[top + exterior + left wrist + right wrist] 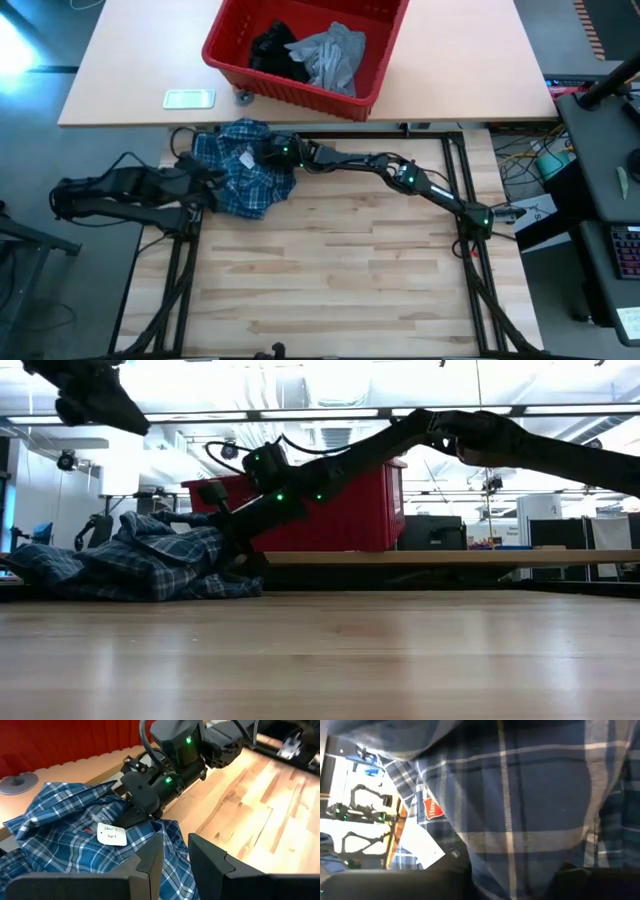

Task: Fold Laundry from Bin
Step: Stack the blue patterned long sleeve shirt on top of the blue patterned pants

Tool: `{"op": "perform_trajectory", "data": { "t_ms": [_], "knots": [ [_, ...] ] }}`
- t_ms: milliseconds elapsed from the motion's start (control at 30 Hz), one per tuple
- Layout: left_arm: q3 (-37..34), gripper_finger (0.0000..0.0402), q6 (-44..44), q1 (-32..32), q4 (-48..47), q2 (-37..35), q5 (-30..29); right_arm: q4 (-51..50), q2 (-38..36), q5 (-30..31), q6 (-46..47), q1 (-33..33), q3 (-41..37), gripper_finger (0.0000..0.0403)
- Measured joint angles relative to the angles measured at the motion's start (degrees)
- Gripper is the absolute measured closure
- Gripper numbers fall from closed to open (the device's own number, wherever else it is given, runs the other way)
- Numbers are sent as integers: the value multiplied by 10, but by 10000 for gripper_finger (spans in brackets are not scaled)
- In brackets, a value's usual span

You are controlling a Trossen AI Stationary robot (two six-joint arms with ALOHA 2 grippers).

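**Two grippers at a crumpled plaid shirt**

The plaid shirt (243, 168) lies in a crumpled heap on the wooden table (330, 280), out of the bin (300, 92). It sits at the far edge of the table, between the two grippers.

The right gripper (258, 160) reaches in low from the right and pushes into the middle of the heap. Its own camera sees almost nothing but blue and white cloth pressed close, with a small red label (433, 809) and a white tag (112, 834) just in front of the fingers. The fingers are buried in the folds (you cannot tell whether they pinch the cloth or have let go).

The left gripper (174, 854) is on the other side of the heap, raised well above the shirt. Its two fingers (150, 855) stand a little apart, with a narrow gap between them. The shirt lies well below them. They do not hold it.

Beyond both grippers, on the next table (120, 70), stands the red bin. A grey T-shirt (330, 52) and a small black garment (272, 50) lie inside it, side by side and touching.

A flat pale thing (189, 98) lies on that table, beside the bin.
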Motion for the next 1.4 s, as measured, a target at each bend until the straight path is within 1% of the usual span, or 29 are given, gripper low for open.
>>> {"op": "perform_trajectory", "data": {
  "t_ms": [100, 233, 300, 433, 500, 533, 600, 667, 700, 833, 933, 1000, 1100, 1167, 1233, 1300, 1400],
  "knots": [
    [5, 325, -3, 0, 3, 28, 0, -4, 0, -8, -16, 0, 2, 288],
    [12, 325, -20, 1, 3, 51, -2, -24, -13, -43, -44, -2, 2, 222],
    [13, 325, -35, 6, 1, 53, -3, -85, -36, -42, -72, -2, 2, 189],
    [13, 325, -80, 44, -28, 54, 2, -249, -93, 8, -159, -1, 2, 136],
    [13, 325, -73, 79, -28, 60, 31, -324, -122, 25, -200, -1, 2, 116],
    [13, 325, -64, 103, -25, 67, 62, -358, -136, 32, -216, -1, 2, 107],
    [13, 325, -37, 164, -14, 93, 142, -409, -164, 49, -250, 1, 2, 93],
    [10, 325, -3, 231, -1, 132, 211, -447, -194, 70, -276, 6, 2, 84],
    [8, 325, 22, 266, 13, 153, 231, -461, -210, 78, -286, 9, 2, 82],
    [4, 325, 112, 387, 105, 252, 280, -512, -270, 117, -309, 26, 2, 79],
    [4, 325, 128, 451, 159, 318, 326, -563, -310, 175, -311, 49, 2, 80],
    [0, 325, 118, 479, 173, 351, 323, -608, -335, 220, -305, 70, 2, 80],
    [-28, 325, 105, 511, 213, 383, 304, -671, -362, 303, -271, 105, 2, 80],
    [-48, 325, 92, 528, 240, 406, 279, -701, -376, 355, -244, 128, 1, 80],
    [-63, 325, 77, 544, 258, 432, 249, -718, -384, 394, -218, 148, 1, 80],
    [-66, 325, 66, 563, 279, 455, 238, -728, -390, 416, -203, 164, 1, 80],
    [-65, 325, 53, 583, 306, 487, 236, -732, -394, 422, -189, 178, 1, 80]
  ]
}}
